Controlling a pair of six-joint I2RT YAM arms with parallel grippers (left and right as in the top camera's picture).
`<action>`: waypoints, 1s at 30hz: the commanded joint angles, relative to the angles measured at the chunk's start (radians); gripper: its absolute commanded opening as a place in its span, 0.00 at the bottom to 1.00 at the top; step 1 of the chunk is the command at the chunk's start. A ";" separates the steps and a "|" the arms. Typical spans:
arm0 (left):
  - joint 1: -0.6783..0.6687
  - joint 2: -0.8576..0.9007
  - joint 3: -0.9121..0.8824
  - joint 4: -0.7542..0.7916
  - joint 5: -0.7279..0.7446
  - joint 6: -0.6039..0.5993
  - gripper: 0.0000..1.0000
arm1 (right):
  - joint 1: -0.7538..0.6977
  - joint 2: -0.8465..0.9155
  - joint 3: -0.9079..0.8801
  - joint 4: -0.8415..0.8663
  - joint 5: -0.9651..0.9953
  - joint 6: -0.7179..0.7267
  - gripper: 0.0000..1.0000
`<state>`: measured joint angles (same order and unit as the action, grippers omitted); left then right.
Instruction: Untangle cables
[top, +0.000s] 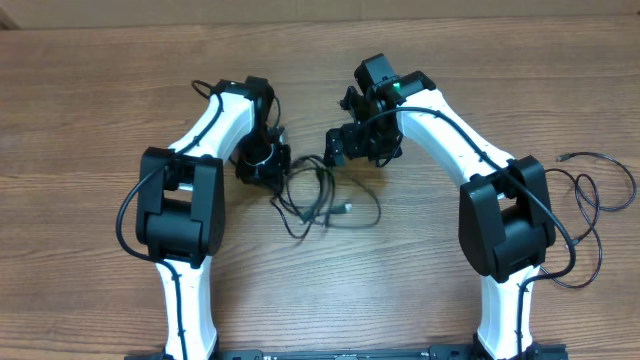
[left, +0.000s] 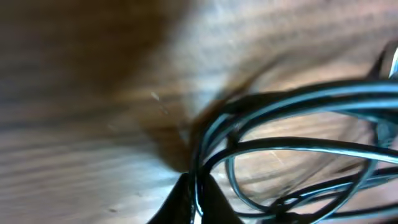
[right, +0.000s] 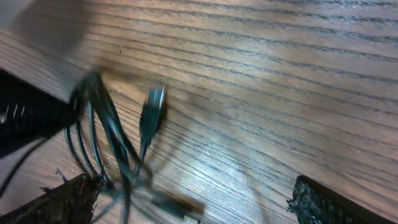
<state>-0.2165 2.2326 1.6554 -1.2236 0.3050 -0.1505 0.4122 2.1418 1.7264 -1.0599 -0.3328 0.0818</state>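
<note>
Two grippers are seen over one wooden table (top: 100, 90). The left gripper (left: 194, 200) is pressed together on the cables (left: 292, 102), with a few glossy black strands pinched between its tips. The right gripper (right: 196, 202) is spread wide and nothing is held in it. Blurred strands and one metal plug (right: 154, 102) are seen just beside one of its fingertips (right: 62, 199). From overhead, the cables are seen as one loose tangle of loops lying between the two arms; the strands cannot be counted. One separate thin cord (top: 612, 165) with a small plug is seen well apart, near the right arm's base.
</note>
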 joint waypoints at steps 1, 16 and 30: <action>-0.008 0.017 -0.004 -0.053 0.136 -0.014 0.04 | -0.003 -0.030 -0.005 -0.005 0.026 0.000 1.00; -0.005 -0.038 0.007 -0.031 0.117 0.106 0.04 | 0.000 -0.030 -0.005 -0.077 -0.035 -0.072 0.75; 0.055 -0.057 0.049 0.089 0.232 0.389 0.04 | 0.000 -0.030 -0.041 -0.074 -0.030 -0.121 0.46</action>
<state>-0.1802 2.2230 1.6783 -1.1542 0.4854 0.1093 0.4126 2.1418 1.7195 -1.1416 -0.3607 -0.0071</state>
